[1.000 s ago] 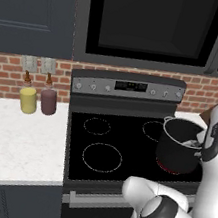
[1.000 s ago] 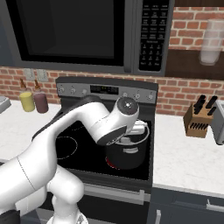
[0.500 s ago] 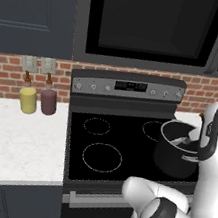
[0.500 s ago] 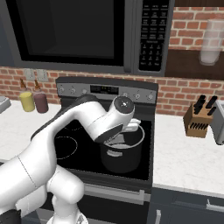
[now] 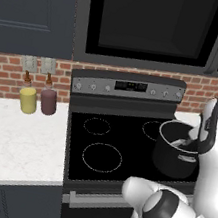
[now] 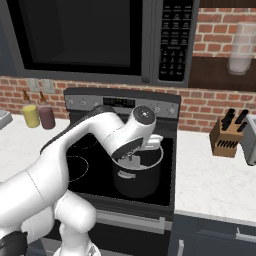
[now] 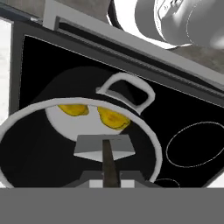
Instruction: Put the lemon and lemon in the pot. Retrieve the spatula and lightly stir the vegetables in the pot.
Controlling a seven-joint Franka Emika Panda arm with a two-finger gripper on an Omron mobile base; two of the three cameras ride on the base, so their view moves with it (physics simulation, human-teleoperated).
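Jaws closed on the spatula (image 7: 105, 148) handle — blade straight ahead of the gripper (image 7: 110, 181), inside the pot (image 7: 26, 148), lemons (image 7: 94, 114) just beyond.

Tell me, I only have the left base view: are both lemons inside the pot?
Observer: Yes. The hand view shows the two lemons side by side on the floor of the pot.
Operator: Where is the spatula blade?
Observer: The spatula hangs inside the rim, its blade near the lemons; contact cannot be told.
Operator: Is the gripper holding it?
Observer: The gripper is shut on the spatula's dark handle.
Operator: What sits right of the stove?
Observer: In the right base view, a knife block on the counter.
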